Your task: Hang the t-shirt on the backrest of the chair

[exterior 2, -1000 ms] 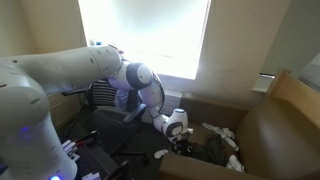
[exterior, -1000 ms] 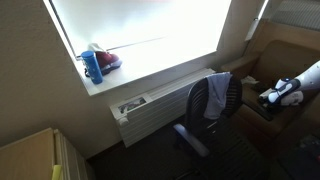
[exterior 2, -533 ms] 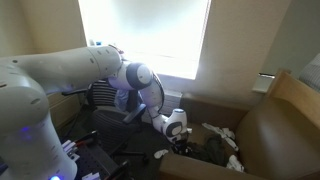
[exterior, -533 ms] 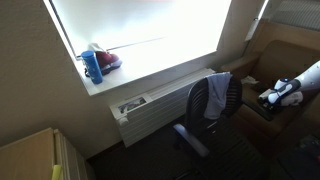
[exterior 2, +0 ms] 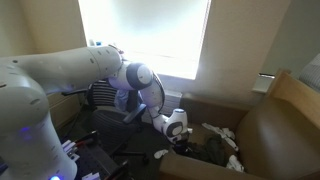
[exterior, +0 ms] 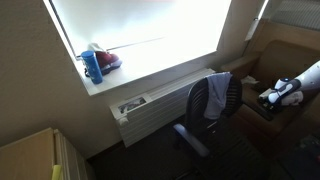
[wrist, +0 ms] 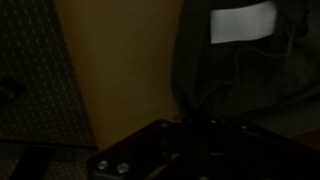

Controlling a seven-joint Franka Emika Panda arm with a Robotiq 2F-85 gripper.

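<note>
My gripper (wrist: 195, 138) is fully closed, low over the seat of the wide brown armchair (exterior: 292, 58). In the wrist view its dark fingers meet at the lower edge of the t-shirt (wrist: 245, 75), a dark grey garment with a white label (wrist: 243, 22) near its top. I judge that I have a pinch of that cloth, though the picture is too dim to show the fold between the pads. So the task is at its start. The shirt lies on the armchair, gripped at best but not lifted, and the lift, carry and drape over the backrest all remain. The chair (exterior: 229, 100) stands well apart from me in front of the radiator (exterior: 150, 112) under the window. In an exterior view a grey-blue cloth (exterior: 208, 100) is already draped over its rounded backrest, so part of that edge is taken and I would have to lay my shirt beside or over it. Between me and the chair are the armchair's own arm and the swivel chair's armrest, which the hanging cloth could catch on. Some white items (exterior 2: 222, 133) lie on the armchair just beside my fingers, and they might get dragged along. A blue bottle (exterior: 93, 67) and something red (exterior: 109, 60) sit on the sill, well out of my way.
</note>
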